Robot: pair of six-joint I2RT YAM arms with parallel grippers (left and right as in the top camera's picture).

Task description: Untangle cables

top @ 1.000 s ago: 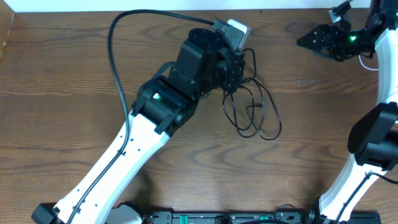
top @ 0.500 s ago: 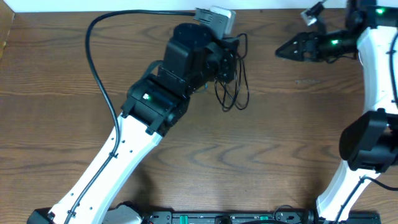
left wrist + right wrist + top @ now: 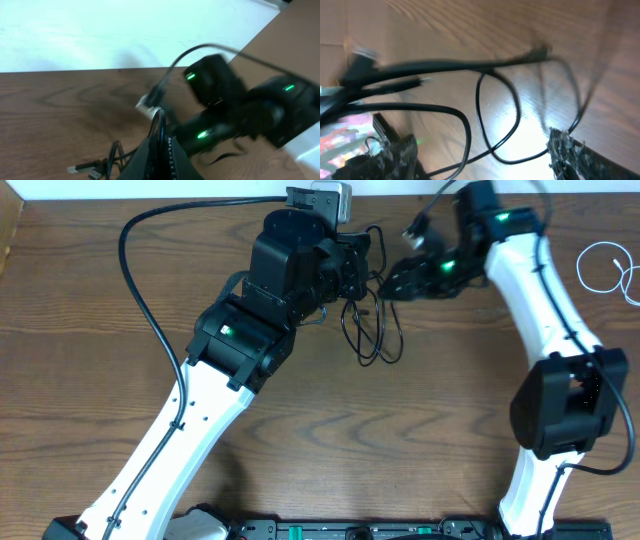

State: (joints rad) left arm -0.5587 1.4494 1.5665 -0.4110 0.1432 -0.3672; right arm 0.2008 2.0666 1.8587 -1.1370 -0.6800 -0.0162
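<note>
The left arm reaches from the near left corner of the table (image 3: 90, 310) diagonally to the far middle, forearm stretched out and wrist turned to the right. The left gripper (image 3: 362, 272) is pinched tight on the black cable (image 3: 375, 362). In the left wrist view a strand of that cable rises out from between the closed fingers (image 3: 152, 155), and two small plugs hang in the air to the near left of them.

Below the grip, the black cable hangs in a few narrow loops above the table, just near of both grippers.

The right arm rises from the near right edge, runs far along the right side, then bends sharply at the elbow so its forearm points left. The right gripper (image 3: 392, 282) sits just beside the left gripper, but well below it. Its jaws stand wide apart. In the right wrist view its fingers (image 3: 395, 155) frame the black loops, which hang in the air beyond and between them, and nothing is clasped.

The white cable (image 3: 590, 252) lies curled at the far right edge, well apart from the black cable and both grippers.
</note>
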